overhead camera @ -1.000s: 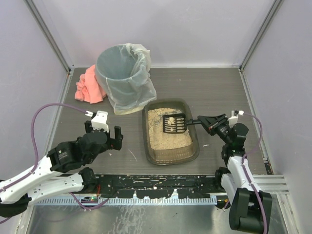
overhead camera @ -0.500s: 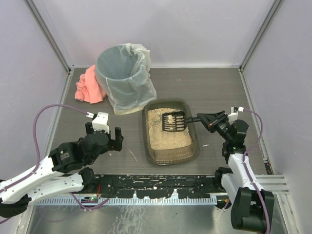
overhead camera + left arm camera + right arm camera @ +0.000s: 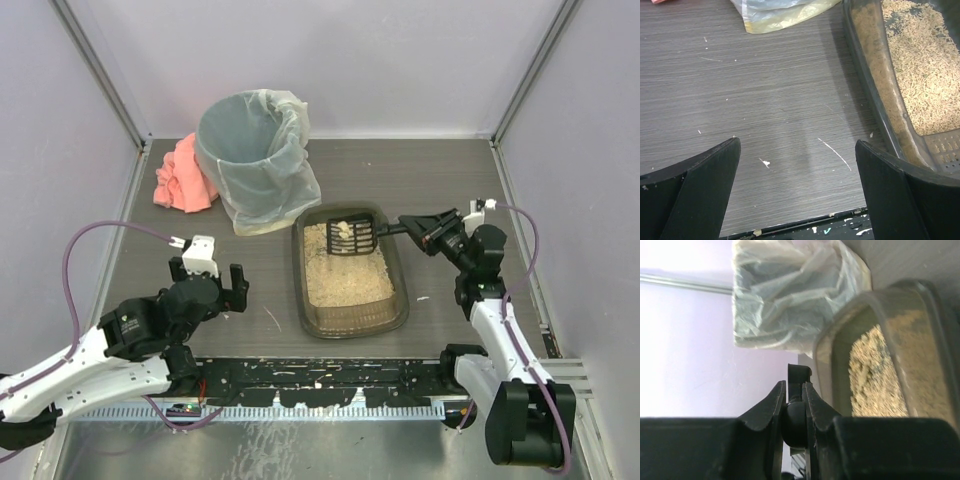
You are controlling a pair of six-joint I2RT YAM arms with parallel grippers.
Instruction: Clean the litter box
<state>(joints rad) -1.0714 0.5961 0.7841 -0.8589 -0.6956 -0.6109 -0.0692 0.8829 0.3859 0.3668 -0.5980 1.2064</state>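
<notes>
As it lies flat, litter box [image 3: 355,322] long axis runs near-to-far.

Scoop [image 3: 350,236], gripped by the right hand [image 3: 408,223], has moved from the middle of the litter box [image 3: 352,322] to its far end. The left hand [image 3: 207,272] has drawn slightly back toward the bases.

Handle of black slotted scoop [image 3: 360,240] between right jaws, pale clump [image 3: 342,228] on blade. Well ahead of left jaws: grey lined bin [image 3: 250,185], pink cloth [image 3: 180,180] just beside it.
</notes>
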